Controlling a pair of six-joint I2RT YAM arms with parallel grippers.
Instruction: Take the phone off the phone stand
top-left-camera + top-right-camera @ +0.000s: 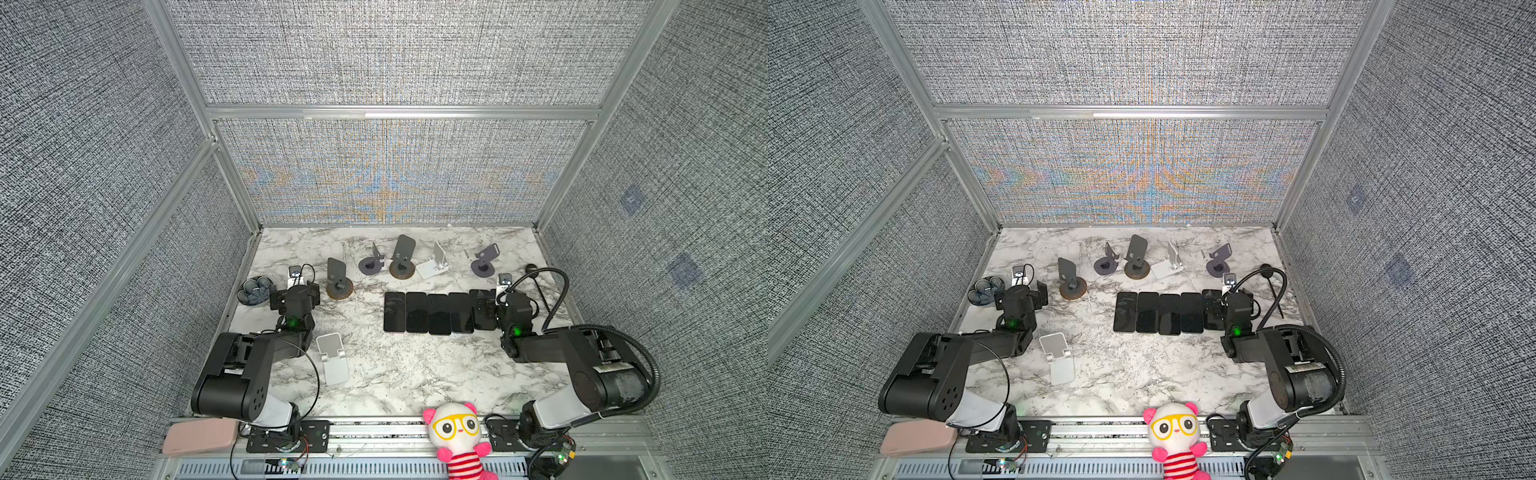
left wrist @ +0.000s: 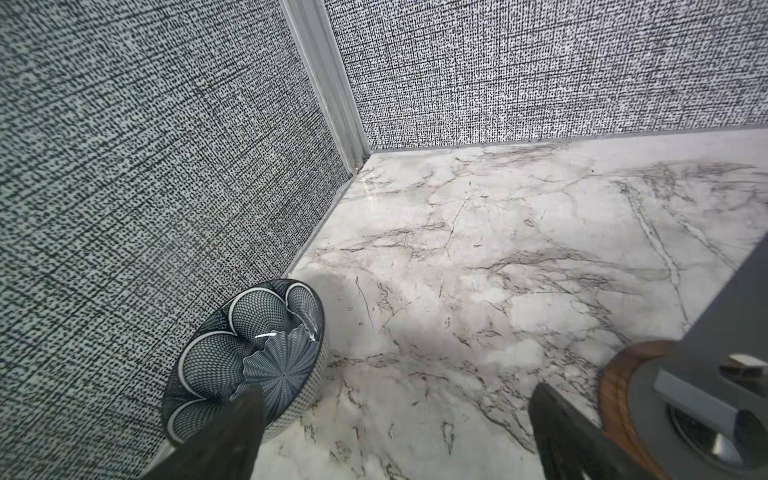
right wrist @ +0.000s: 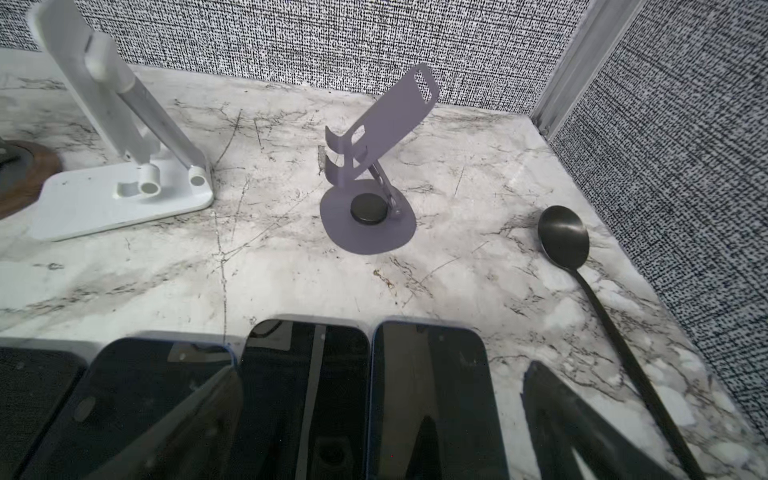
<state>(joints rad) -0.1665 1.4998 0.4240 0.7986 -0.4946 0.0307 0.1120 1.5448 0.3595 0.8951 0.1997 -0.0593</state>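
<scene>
we're logging left tool [image 2: 397, 399] and right tool [image 3: 380, 395] both spread, gripping nothing | six phones [image 1: 436, 313] lying flat in a row on bench [image 1: 395, 374], phone stands [image 1: 401, 257] looking bare | right tool hanging over the row's end phone | we're judging: lifting straight up, not nudging the row

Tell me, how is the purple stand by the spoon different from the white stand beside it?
The purple stand has a round base; the white stand has a rectangular one. The purple stand is thin; the white stand is chunky with hinges. Both stand upright, holding no phone.
</scene>
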